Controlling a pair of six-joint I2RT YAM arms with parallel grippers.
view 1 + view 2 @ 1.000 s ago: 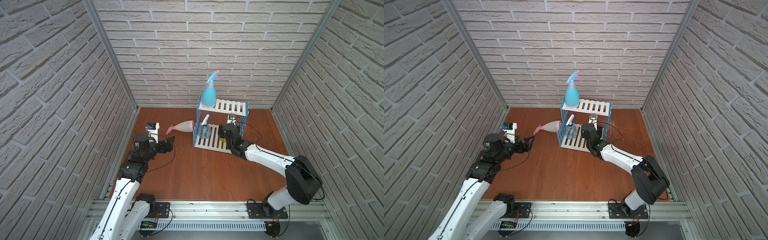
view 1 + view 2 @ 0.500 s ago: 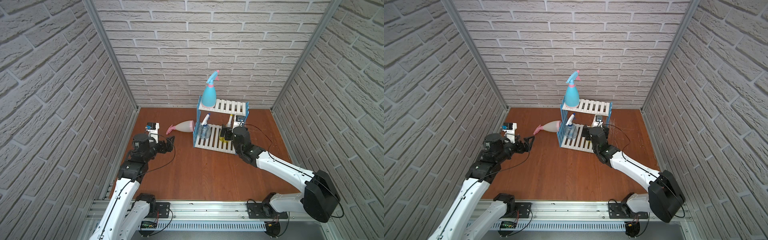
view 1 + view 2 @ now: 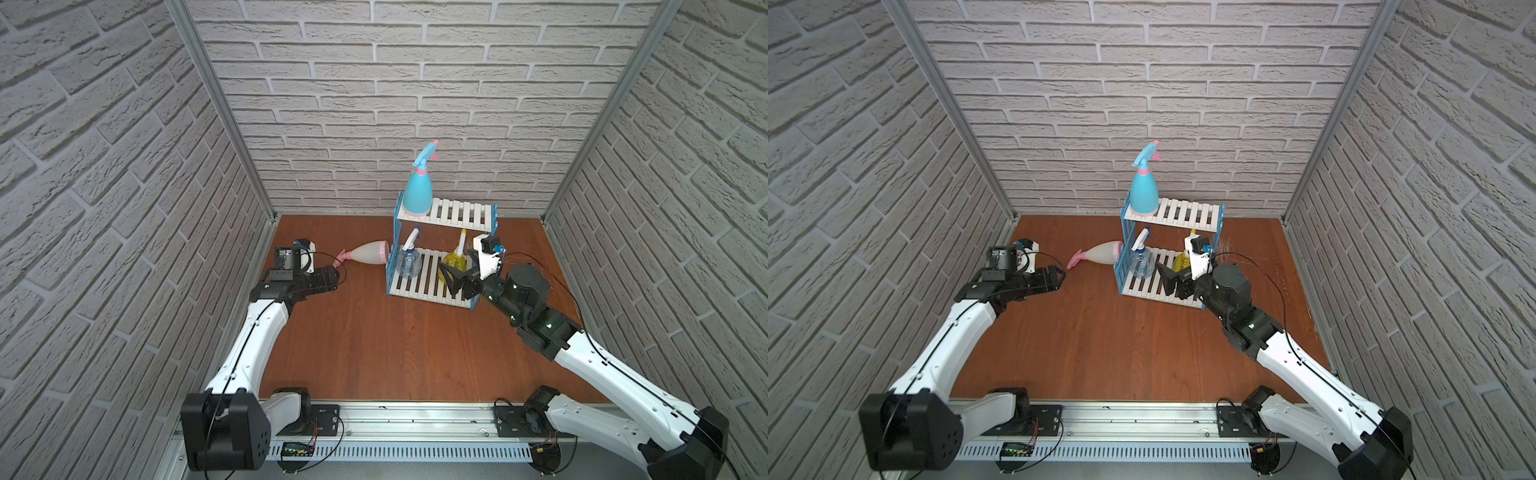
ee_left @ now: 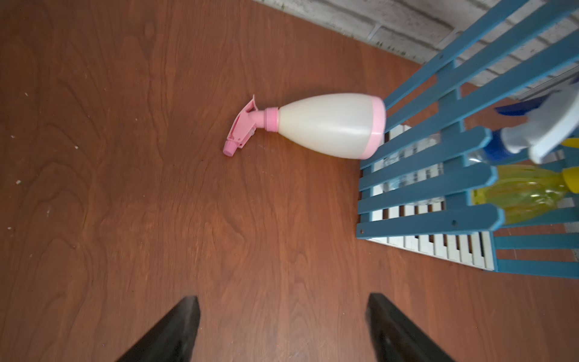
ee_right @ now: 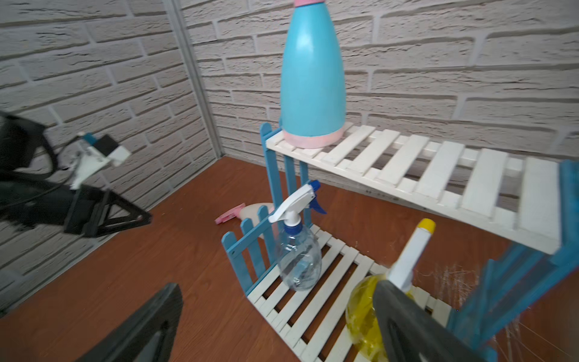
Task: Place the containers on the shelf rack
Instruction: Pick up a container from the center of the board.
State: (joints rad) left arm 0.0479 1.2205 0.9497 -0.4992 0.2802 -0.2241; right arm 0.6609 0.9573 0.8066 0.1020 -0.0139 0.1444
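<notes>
Yellow bottle [image 3: 450, 262] on rack [image 3: 457, 212], right jaws wide open, empty

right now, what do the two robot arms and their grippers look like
The left arm and right arm have white links, black joints and thin black cables. The left gripper and right gripper have black triangular fingers.

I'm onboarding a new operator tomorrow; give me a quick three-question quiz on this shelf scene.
1. True or false: the cream-pink bottle stands upright on the shelf rack.
2. Which stands on the top shelf? A yellow bottle, B light-blue bottle, C clear bottle.
3. How many bottles stand on the lower shelf?
Key: 1 false, it lies on the tabletop beside the rack; 2 B; 3 two, clear and yellow.
</notes>
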